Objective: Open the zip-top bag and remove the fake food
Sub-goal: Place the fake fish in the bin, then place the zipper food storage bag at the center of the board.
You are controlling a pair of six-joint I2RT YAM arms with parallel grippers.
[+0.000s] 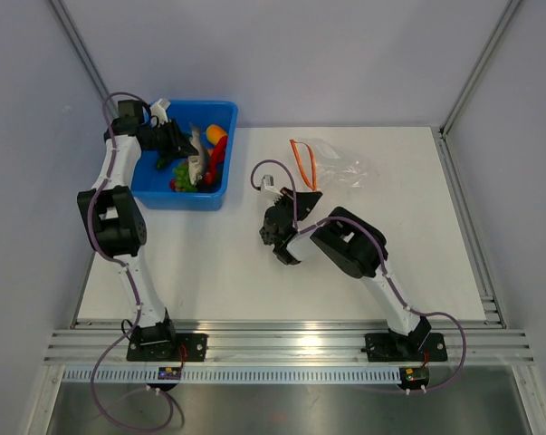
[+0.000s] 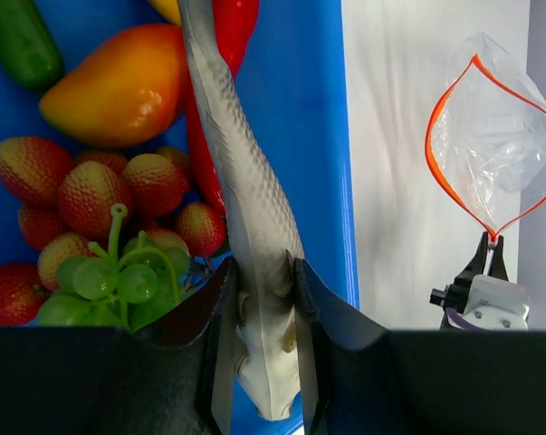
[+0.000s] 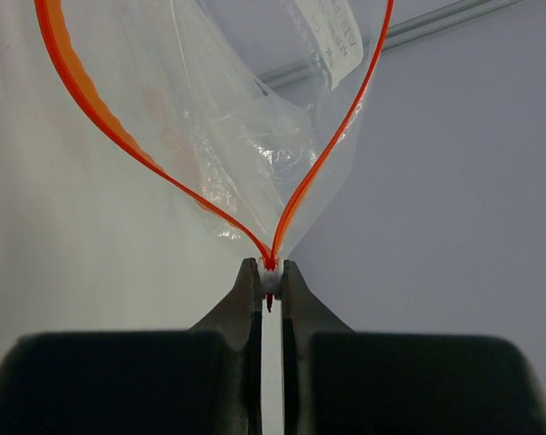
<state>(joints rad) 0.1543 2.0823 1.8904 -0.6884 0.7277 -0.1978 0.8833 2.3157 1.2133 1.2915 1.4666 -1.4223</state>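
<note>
Your left gripper (image 2: 263, 272) pinches the grey fish (image 2: 245, 181) near its head end. The fish's body stretches away from the fingers, up the middle of the left wrist view, over the blue tub (image 1: 225, 116) at the upper left of the top view. In the tub beside the fish you see red strawberries (image 2: 91, 195), green grapes (image 2: 110, 281), a yellow-orange fruit (image 2: 119, 86), a green cucumber (image 2: 19, 41) and a red piece (image 2: 232, 27).

Your right gripper (image 3: 271, 272) is pressed together on the corner of the zip-top bag (image 3: 254, 136), right where the two sides of the orange-red zip strip (image 3: 100, 136) meet. From that pinch the strip spreads into an open loop. The bag is held up over the white table (image 1: 254, 272) in the upper middle of the top view, well apart from the tub, its white label (image 3: 336, 41) at the far edge.
</note>
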